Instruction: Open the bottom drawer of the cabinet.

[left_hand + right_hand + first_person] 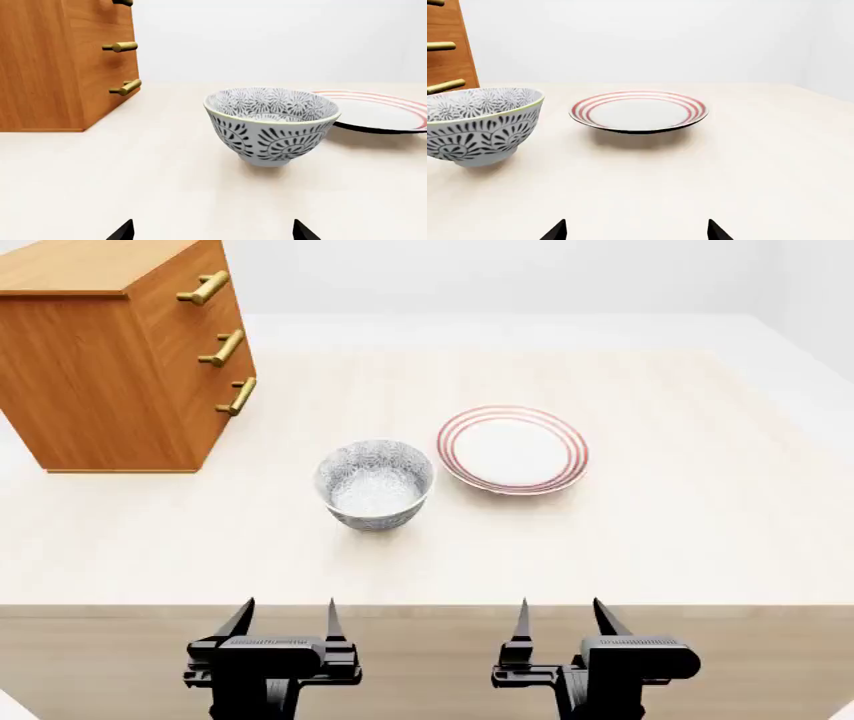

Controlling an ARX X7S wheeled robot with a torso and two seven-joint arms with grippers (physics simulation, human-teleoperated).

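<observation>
Nothing is underway yet: the bottom drawer (pixel 230 405) is sitting apparently flush in the cabinet (pixel 114 360), far-left of the bowl (pixel 375 483). The left gripper (pixel 284 618) and right gripper (pixel 559 616) are waiting near-side of the bowl, jaws spread, holding nothing.

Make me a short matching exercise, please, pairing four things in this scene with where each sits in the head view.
Things:
1. cabinet
2. patterned bowl
3. red-striped plate
4. right gripper

Places:
A. low in the view, at the table's near edge, right of the other gripper
B. far left corner of the table
C. mid-table, between the cabinet and the plate
D. just right of the bowl

Pairs: 1-B, 2-C, 3-D, 4-A
</observation>
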